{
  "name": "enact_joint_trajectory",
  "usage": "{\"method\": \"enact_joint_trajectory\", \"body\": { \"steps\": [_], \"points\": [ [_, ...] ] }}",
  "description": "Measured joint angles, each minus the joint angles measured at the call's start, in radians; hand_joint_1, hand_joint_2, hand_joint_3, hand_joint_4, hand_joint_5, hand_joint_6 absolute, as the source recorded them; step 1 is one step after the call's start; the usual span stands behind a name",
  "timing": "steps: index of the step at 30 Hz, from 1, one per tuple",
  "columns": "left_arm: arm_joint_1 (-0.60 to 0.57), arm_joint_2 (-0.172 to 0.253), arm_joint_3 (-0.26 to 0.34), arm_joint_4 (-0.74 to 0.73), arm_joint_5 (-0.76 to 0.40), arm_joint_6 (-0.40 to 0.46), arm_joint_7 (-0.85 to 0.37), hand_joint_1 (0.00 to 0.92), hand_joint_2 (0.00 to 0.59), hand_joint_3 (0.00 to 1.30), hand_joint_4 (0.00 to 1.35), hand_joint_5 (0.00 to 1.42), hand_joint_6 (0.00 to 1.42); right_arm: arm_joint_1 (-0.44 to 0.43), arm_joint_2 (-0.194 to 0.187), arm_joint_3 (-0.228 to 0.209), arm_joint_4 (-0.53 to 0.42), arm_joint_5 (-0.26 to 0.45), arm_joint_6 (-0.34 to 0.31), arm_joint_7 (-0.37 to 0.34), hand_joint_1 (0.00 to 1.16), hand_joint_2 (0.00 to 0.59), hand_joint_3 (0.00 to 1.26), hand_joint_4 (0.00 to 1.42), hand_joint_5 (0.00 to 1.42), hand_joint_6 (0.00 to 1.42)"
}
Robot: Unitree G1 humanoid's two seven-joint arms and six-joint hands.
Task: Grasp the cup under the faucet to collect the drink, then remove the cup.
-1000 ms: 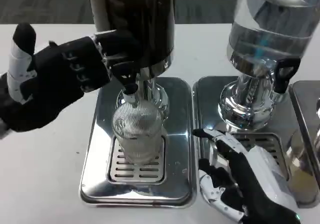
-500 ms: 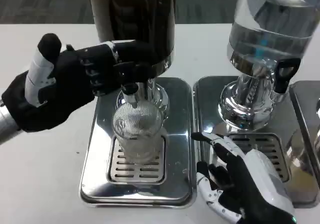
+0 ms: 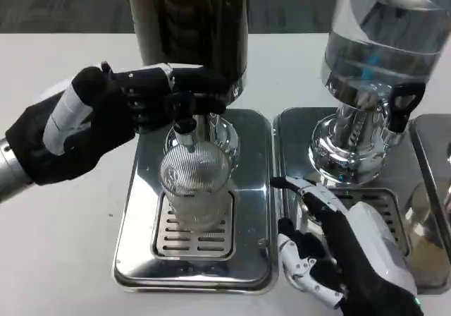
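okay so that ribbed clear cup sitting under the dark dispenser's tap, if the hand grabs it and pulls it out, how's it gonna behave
The cup looks like thin clear plastic, so it would probably be light and might flex under a firm squeeze. Its ribbed wall should give fingers some grip. It stands tall on the slotted drip grate, so a sideways nudge could tip it, more so if it is mostly empty; I cannot tell its fill level.

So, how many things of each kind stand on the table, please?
Drink dispensers: 2 (dark one, clear one)
Drip trays: 3 (left, middle, right edge)
Cups: 1 (ribbed cup)
Total: 6
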Motion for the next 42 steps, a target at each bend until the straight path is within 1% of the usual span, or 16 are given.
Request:
{"method": "enact_joint_trajectory", "body": {
  "steps": [2, 5, 7, 8, 10, 14, 17, 22, 25, 29, 32, 34, 41, 42],
  "points": [
    [0.001, 0.000, -0.003, 0.000, 0.002, -0.012, 0.000, 0.000, 0.014, 0.28, 0.18, 0.20, 0.11, -0.016, -0.001, -0.016, 0.002, 0.026, -0.001, 0.000, 0.54, 0.500, 0.23, 0.15, 0.10, 0.16],
    [0.001, 0.001, -0.004, 0.000, 0.002, -0.021, 0.000, 0.000, 0.014, 0.28, 0.18, 0.21, 0.11, -0.033, -0.002, -0.028, 0.012, 0.067, -0.009, 0.010, 0.53, 0.464, 0.21, 0.15, 0.10, 0.16],
    [0.002, 0.001, -0.005, 0.000, 0.002, -0.025, 0.000, 0.000, 0.014, 0.28, 0.18, 0.21, 0.11, -0.048, -0.003, -0.032, 0.024, 0.086, -0.012, 0.017, 0.52, 0.456, 0.21, 0.15, 0.10, 0.16],
    [0.002, 0.001, -0.005, 0.000, 0.002, -0.026, 0.000, 0.000, 0.014, 0.28, 0.18, 0.21, 0.11, -0.051, -0.003, -0.033, 0.027, 0.090, -0.012, 0.017, 0.52, 0.436, 0.21, 0.15, 0.10, 0.16],
    [0.004, 0.001, -0.006, -0.001, 0.005, -0.040, 0.000, 0.000, 0.015, 0.28, 0.19, 0.21, 0.11, -0.060, -0.003, -0.040, 0.031, 0.102, -0.012, 0.024, 0.52, 0.429, 0.21, 0.15, 0.10, 0.16],
    [0.010, 0.002, -0.006, -0.007, 0.013, -0.057, 0.001, 0.000, 0.017, 0.28, 0.19, 0.21, 0.11, -0.072, -0.003, -0.047, 0.033, 0.116, -0.012, 0.041, 0.50, 0.389, 0.19, 0.12, 0.10, 0.16],
    [0.013, 0.002, -0.006, -0.009, 0.016, -0.066, 0.001, 0.000, 0.018, 0.28, 0.19, 0.21, 0.11, -0.089, -0.005, -0.053, 0.045, 0.142, -0.013, 0.055, 0.49, 0.372, 0.17, 0.10, 0.09, 0.16],
    [0.016, 0.003, -0.006, -0.016, 0.027, -0.088, 0.002, 0.000, 0.018, 0.28, 0.19, 0.21, 0.11, -0.118, -0.015, -0.064, 0.077, 0.180, -0.036, 0.075, 0.47, 0.323, 0.16, 0.09, 0.07, 0.15],
    [0.019, 0.003, -0.006, -0.020, 0.029, -0.097, 0.003, 0.000, 0.024, 0.28, 0.19, 0.21, 0.12, -0.138, -0.022, -0.069, 0.085, 0.207, -0.042, 0.086, 0.46, 0.311, 0.16, 0.10, 0.07, 0.14],
    [0.027, 0.003, -0.006, -0.025, 0.033, -0.118, 0.008, 0.000, 0.026, 0.28, 0.19, 0.21, 0.12, -0.144, -0.022, -0.070, 0.093, 0.214, -0.047, 0.089, 0.47, 0.290, 0.14, 0.09, 0.07, 0.14],
    [0.031, 0.005, -0.009, -0.028, 0.039, -0.145, 0.012, 0.000, 0.026, 0.28, 0.19, 0.21, 0.12, -0.146, -0.022, -0.071, 0.105, 0.215, -0.052, 0.089, 0.47, 0.289, 0.14, 0.09, 0.07, 0.14],
    [0.035, 0.006, -0.010, -0.032, 0.041, -0.156, 0.015, 0.000, 0.027, 0.28, 0.19, 0.21, 0.13, -0.146, -0.022, -0.072, 0.108, 0.215, -0.052, 0.089, 0.48, 0.299, 0.14, 0.09, 0.06, 0.14],
    [0.049, 0.025, -0.018, -0.053, 0.112, -0.301, 0.036, 0.000, 0.025, 0.28, 0.19, 0.21, 0.14, -0.149, -0.020, -0.074, 0.112, 0.216, -0.055, 0.089, 0.50, 0.297, 0.14, 0.08, 0.06, 0.14],
    [0.050, 0.028, -0.019, -0.053, 0.114, -0.309, 0.036, 0.000, 0.024, 0.28, 0.19, 0.21, 0.14, -0.149, -0.020, -0.074, 0.112, 0.216, -0.055, 0.089, 0.51, 0.297, 0.14, 0.08, 0.06, 0.14]
  ]
}}
